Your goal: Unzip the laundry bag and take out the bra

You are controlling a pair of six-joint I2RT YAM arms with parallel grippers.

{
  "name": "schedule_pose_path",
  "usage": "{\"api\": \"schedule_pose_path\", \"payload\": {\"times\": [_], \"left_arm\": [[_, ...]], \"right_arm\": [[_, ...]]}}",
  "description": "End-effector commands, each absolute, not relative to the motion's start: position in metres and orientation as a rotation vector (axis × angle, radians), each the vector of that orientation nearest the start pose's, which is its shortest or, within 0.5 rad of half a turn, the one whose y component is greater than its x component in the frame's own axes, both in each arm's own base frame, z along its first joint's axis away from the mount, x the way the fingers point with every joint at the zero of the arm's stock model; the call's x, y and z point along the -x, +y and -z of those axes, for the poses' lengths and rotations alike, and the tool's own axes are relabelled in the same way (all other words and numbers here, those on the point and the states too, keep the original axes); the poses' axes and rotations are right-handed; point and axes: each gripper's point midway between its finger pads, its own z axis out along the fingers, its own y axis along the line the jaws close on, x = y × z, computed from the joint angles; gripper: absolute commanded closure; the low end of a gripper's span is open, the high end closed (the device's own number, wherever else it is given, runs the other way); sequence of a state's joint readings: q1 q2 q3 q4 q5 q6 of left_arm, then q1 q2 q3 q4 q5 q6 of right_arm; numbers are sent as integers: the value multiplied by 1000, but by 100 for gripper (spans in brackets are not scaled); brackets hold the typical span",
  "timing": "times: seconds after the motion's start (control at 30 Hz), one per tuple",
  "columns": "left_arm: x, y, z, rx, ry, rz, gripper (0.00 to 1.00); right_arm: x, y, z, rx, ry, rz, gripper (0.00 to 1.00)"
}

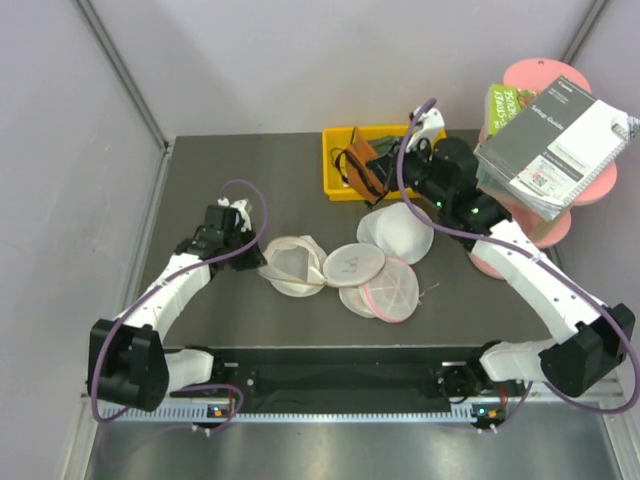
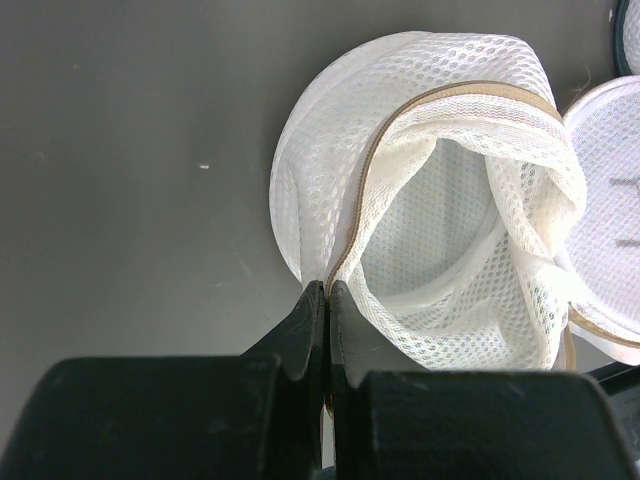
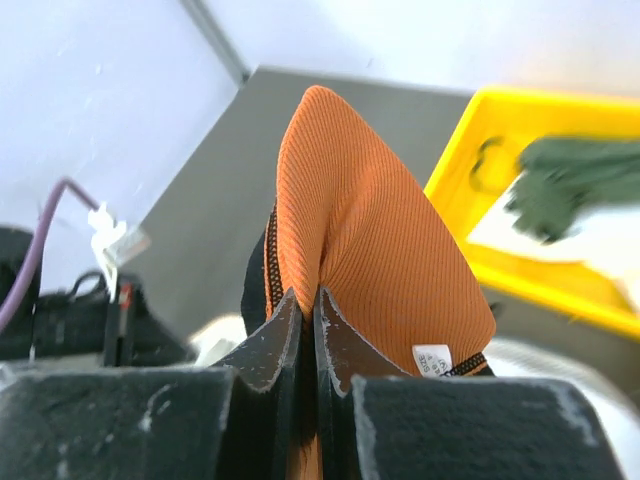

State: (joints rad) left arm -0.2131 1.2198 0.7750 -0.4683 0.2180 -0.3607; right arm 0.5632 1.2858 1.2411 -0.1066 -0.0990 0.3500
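Left gripper point(image 2: 327, 292): jaws pressed together, pinching the tan rim of the laundry bag point(image 2: 430, 230) at its left edge. Bag lies on the table point(image 1: 250, 165) left of centre, unzipped, mouth gaping, inside looks like bare mesh. A marked bag point(image 1: 352, 262) sits just beside it on the right. Right gripper point(image 3: 308, 300): clamped on the orange bra point(image 3: 370, 230), held up at the far side by the yellow bin point(image 1: 335, 188), well apart from the bag.
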Motion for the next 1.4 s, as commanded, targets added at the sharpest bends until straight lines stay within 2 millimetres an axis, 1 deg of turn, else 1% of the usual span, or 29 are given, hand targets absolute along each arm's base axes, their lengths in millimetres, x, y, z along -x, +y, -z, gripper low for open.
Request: {"api": "schedule_pose_path", "payload": {"times": [0.0, 0.07, 0.1, 0.17, 0.2, 0.23, 0.27, 0.3, 0.37, 0.4, 0.5, 0.6, 0.67, 0.73, 0.77, 0.8, 0.87, 0.9, 0.97, 1.0, 1.07, 1.1, 1.17, 1.23, 1.27, 1.3, 1.33, 1.37], "left_arm": [[-287, -114, -115, 80, 2460, 505, 100], [-287, -114, -115, 79, 2458, 507, 100], [-287, -114, -115, 78, 2460, 509, 100], [-287, -114, -115, 78, 2458, 509, 100], [-288, -114, -116, 76, 2455, 509, 100], [-288, -114, -116, 75, 2454, 509, 100], [-287, -114, -115, 77, 2457, 510, 100], [-287, -115, -116, 75, 2455, 511, 100], [-287, -115, -117, 74, 2451, 511, 100], [-288, -114, -118, 74, 2448, 510, 100], [-287, -114, -119, 72, 2444, 510, 100], [-287, -114, -119, 72, 2443, 510, 100], [-287, -114, -120, 72, 2440, 509, 100], [-287, -114, -120, 72, 2440, 509, 100], [-287, -115, -120, 70, 2438, 513, 100], [-288, -114, -120, 72, 2440, 512, 100], [-287, -114, -120, 71, 2440, 511, 100], [-287, -115, -120, 70, 2437, 513, 100], [-287, -115, -120, 69, 2438, 515, 100], [-287, -115, -119, 70, 2438, 513, 100], [-287, -115, -120, 68, 2437, 517, 100], [-287, -115, -120, 68, 2437, 517, 100], [-287, -115, -121, 68, 2435, 517, 100], [-287, -115, -121, 65, 2436, 520, 100], [-287, -115, -121, 68, 2434, 518, 100], [-287, -115, -121, 68, 2435, 517, 100], [-287, -115, -121, 67, 2433, 520, 100], [-287, -115, -121, 67, 2434, 519, 100]], "right_arm": [[-357, 225, -413, 240, 1592, -673, 100], [-368, 214, -417, 222, 1587, -625, 100], [-371, 209, -426, 213, 1568, -612, 100], [-384, 201, -426, 199, 1571, -572, 100], [-390, 194, -434, 184, 1557, -552, 100], [-400, 192, -429, 182, 1570, -526, 100], [-408, 186, -428, 174, 1574, -503, 100], [-418, 186, -428, 168, 1576, -486, 100], [-433, 179, -423, 163, 1592, -437, 100], [-444, 179, -419, 159, 1605, -420, 100], [-468, 166, -406, 122, 1639, -324, 100], [-485, 157, -395, 101, 1660, -238, 100], [-492, 153, -391, 104, 1667, -195, 100], [-503, 151, -382, 103, 1678, -151, 100], [-506, 150, -382, 98, 1676, -137, 100], [-513, 147, -372, 90, 1693, -104, 100], [-520, 144, -368, 91, 1695, -59, 100], [-527, 140, -360, 81, 1709, -21, 100], [-533, 136, -359, 88, 1706, 26, 100], [-539, 134, -351, 91, 1718, 59, 100], [-544, 132, -348, 89, 1713, 87, 100], [-549, 129, -340, 87, 1725, 122, 100], [-553, 126, -337, 79, 1728, 150, 100], [-559, 123, -328, 73, 1742, 186, 100], [-561, 122, -329, 70, 1739, 192, 100], [-564, 124, -321, 80, 1752, 203, 92], [-566, 123, -319, 79, 1757, 207, 84], [-568, 122, -315, 77, 1770, 221, 60]]}}
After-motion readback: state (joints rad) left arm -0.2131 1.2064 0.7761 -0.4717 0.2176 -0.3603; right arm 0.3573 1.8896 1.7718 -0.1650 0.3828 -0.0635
